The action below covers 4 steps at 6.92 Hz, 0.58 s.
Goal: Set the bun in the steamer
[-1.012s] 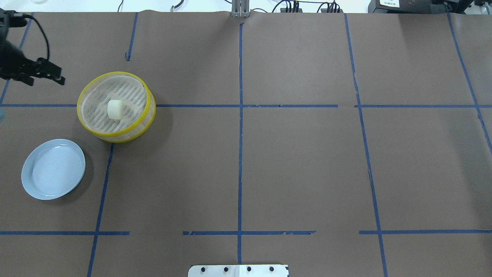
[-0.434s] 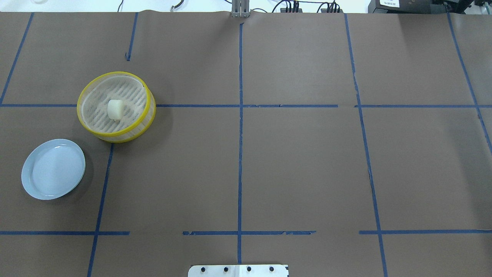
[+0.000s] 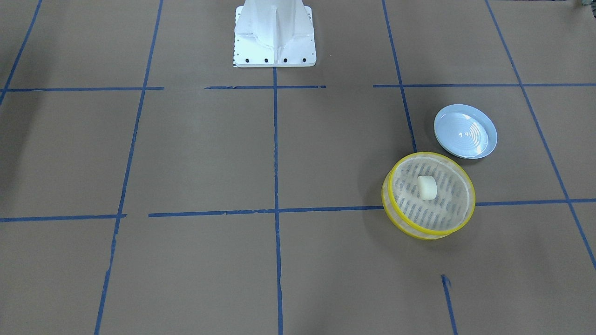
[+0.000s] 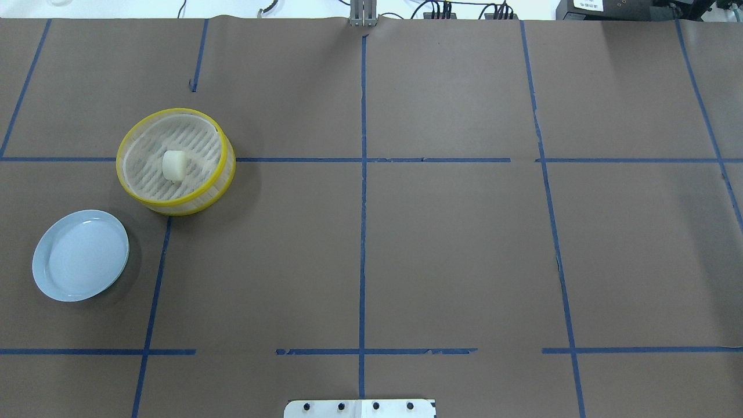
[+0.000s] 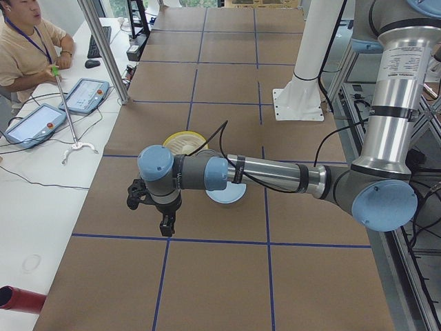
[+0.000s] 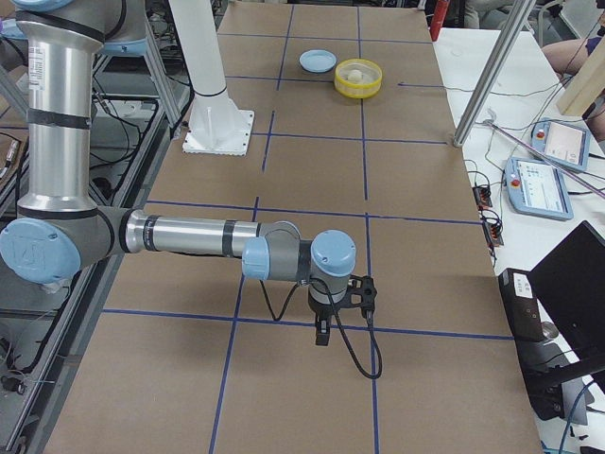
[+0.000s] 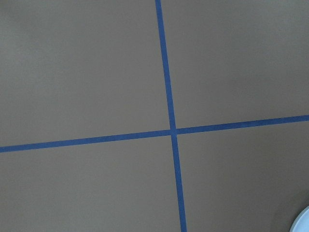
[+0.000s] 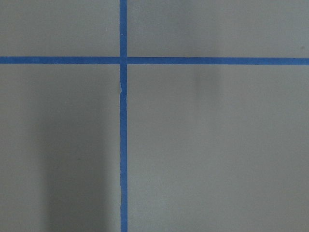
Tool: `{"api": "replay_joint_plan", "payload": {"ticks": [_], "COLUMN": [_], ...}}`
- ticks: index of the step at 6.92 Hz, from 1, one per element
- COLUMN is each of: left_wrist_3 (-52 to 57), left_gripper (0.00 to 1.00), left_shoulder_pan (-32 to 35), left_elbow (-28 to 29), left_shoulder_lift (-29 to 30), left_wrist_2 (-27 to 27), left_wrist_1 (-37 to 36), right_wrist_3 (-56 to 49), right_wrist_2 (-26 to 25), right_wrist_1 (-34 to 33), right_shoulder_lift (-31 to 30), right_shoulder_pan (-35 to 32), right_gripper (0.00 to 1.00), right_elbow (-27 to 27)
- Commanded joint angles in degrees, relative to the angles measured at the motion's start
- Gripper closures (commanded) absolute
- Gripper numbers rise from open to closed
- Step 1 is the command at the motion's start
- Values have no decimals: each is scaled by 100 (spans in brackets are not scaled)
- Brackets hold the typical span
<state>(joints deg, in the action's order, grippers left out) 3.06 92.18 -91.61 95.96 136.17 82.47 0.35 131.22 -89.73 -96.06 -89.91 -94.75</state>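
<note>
Inside the steamer (image 4: 191, 203), mid-floor, rests the bun (image 4: 173, 165); the left arm (image 5: 269, 176) has left the overhead view, so placement looks complete. Spread of left fingers (image 5: 166, 226) and right fingers (image 6: 321, 333): cannot tell.

Brown paper (image 4: 464, 244) covered the table, crossed by blue tape (image 4: 362, 232) in a grid. At the left of the left view a white desk (image 5: 38, 207) ran beside it, bearing two tablets (image 5: 84, 95), a keyboard (image 5: 94, 45) and a mouse (image 5: 92, 63). A man (image 5: 24, 48) sat there, upper left. A metal post (image 5: 105, 52) stood near him. A laptop (image 6: 572, 284) showed at the right view's lower right.
</note>
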Motion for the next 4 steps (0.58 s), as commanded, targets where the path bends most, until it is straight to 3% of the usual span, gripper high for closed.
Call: {"api": "replay_joint_plan", "payload": {"ticks": [1,4], "left_wrist_3": [37,19], "left_gripper": [0,0], "left_shoulder_pan": [11,11], "left_elbow": [-77,-199], "left_shoulder_lift": [-306,-737], "left_wrist_2": [33,68], "left_wrist_1": [318,620], "right_wrist_3": [0,0], "right_wrist_2": [0,0], "right_wrist_1": [0,0], "right_shoulder_lift": [0,0], "right_shoulder_pan": [0,0], "right_gripper": [0,0], "right_elbow": [0,0]}}
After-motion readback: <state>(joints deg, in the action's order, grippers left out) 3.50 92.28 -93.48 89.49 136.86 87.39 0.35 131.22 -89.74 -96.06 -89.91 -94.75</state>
